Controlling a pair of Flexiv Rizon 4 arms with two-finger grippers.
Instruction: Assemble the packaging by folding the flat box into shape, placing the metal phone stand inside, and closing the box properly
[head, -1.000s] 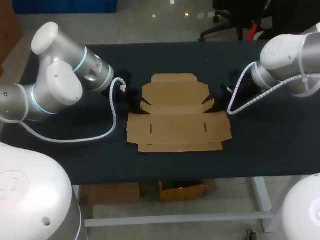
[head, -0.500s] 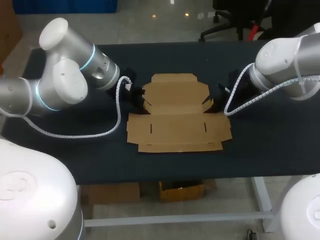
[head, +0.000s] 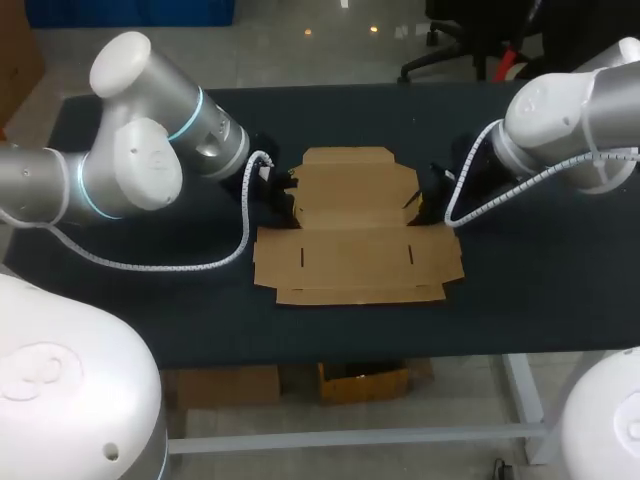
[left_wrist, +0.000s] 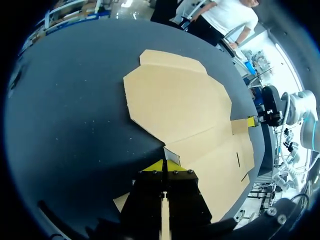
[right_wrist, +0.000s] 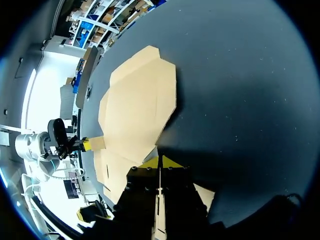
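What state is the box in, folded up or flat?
Flat: the box lies spread open on the table, its panels unfolded, no walls standing.

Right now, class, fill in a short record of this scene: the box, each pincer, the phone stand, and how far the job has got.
box: cardboard, flat and unfolded, lying on the dark table
left pincer: at the notch in the box's left edge
right pincer: at the matching notch in the box's right edge
phone stand: not in view
progress: box not yet folded, nothing inside
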